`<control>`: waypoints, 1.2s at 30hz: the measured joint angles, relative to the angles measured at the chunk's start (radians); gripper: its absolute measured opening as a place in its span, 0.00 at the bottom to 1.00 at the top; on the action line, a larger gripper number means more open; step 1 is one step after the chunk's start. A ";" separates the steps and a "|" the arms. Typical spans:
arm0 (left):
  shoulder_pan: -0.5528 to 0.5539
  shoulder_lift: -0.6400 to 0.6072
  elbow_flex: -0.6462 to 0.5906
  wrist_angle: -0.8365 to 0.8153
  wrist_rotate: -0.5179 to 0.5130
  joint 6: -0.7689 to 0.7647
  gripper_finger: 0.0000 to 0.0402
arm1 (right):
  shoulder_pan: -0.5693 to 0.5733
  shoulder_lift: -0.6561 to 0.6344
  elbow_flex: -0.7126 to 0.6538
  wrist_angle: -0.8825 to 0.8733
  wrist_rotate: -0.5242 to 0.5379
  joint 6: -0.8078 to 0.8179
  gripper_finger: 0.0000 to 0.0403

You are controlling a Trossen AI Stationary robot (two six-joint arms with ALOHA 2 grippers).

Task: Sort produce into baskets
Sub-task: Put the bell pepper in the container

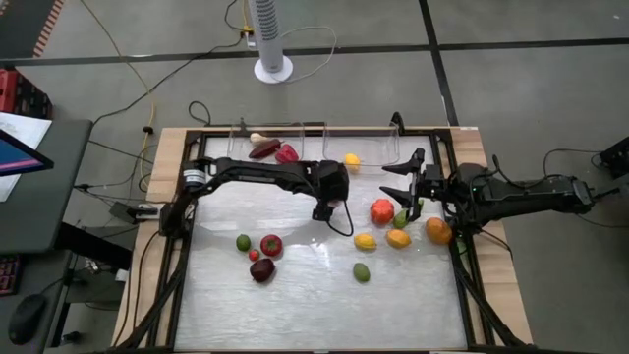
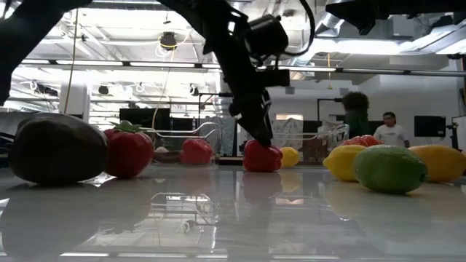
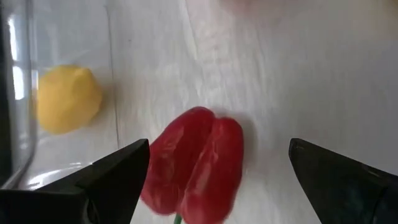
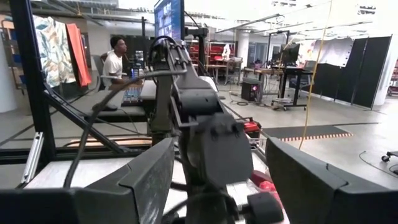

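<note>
My left gripper [image 1: 324, 208] is open and low over the table's middle. Its fingers stand on either side of a red pepper [image 3: 196, 165], which lies on the table and also shows in the low view [image 2: 262, 156]. My right gripper [image 1: 401, 177] is open and empty, raised above the table's right part. Two clear bins stand at the far edge: the left bin [image 1: 241, 133] holds an eggplant [image 1: 263, 149] and a red pepper [image 1: 288, 153], and the right bin [image 1: 396, 128] holds a lemon [image 1: 352, 160]. Loose produce lies on the table. My left gripper comes at the red pepper from above, fingers pointing down. One finger [image 3: 118, 171] stands right beside the pepper's side [image 3: 158, 168]; I cannot tell whether it touches. The other finger [image 3: 323, 168] is well apart from it.
A red tomato [image 1: 381, 209], a lime [image 1: 402, 217], a lemon [image 1: 365, 240] and orange fruits [image 1: 398, 237] [image 1: 438, 231] lie right of my left gripper. A lime [image 1: 243, 242], a tomato [image 1: 271, 245], a dark fruit [image 1: 261, 270] and a lime [image 1: 362, 272] lie nearer. People show in the room beyond.
</note>
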State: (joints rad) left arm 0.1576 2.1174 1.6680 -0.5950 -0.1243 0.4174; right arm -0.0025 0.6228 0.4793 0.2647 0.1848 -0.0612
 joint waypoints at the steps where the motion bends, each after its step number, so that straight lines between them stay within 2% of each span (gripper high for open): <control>1: 0.002 0.010 0.010 -0.013 0.001 0.006 0.93 | 0.000 0.000 0.000 0.000 0.000 0.000 0.70; 8: 0.006 0.021 0.025 -0.108 -0.021 0.033 0.90 | 0.000 0.000 0.000 -0.010 0.000 -0.001 0.70; 18: 0.004 0.022 0.024 -0.184 -0.070 -0.022 0.77 | 0.000 0.000 0.000 -0.010 0.000 0.000 0.70; 26: -0.028 0.017 0.023 -0.233 -0.151 -0.041 0.64 | 0.000 0.000 0.000 -0.010 0.000 0.000 0.70; 32: -0.033 -0.038 0.023 -0.248 -0.161 -0.066 0.60 | 0.000 0.000 0.000 -0.010 0.000 0.000 0.70; 36: -0.033 -0.123 0.022 -0.266 -0.258 -0.065 0.60 | 0.000 0.000 0.000 -0.015 0.000 0.000 0.70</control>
State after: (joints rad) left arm 0.1242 1.9947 1.6901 -0.8610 -0.3822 0.3521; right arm -0.0025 0.6224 0.4793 0.2501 0.1844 -0.0616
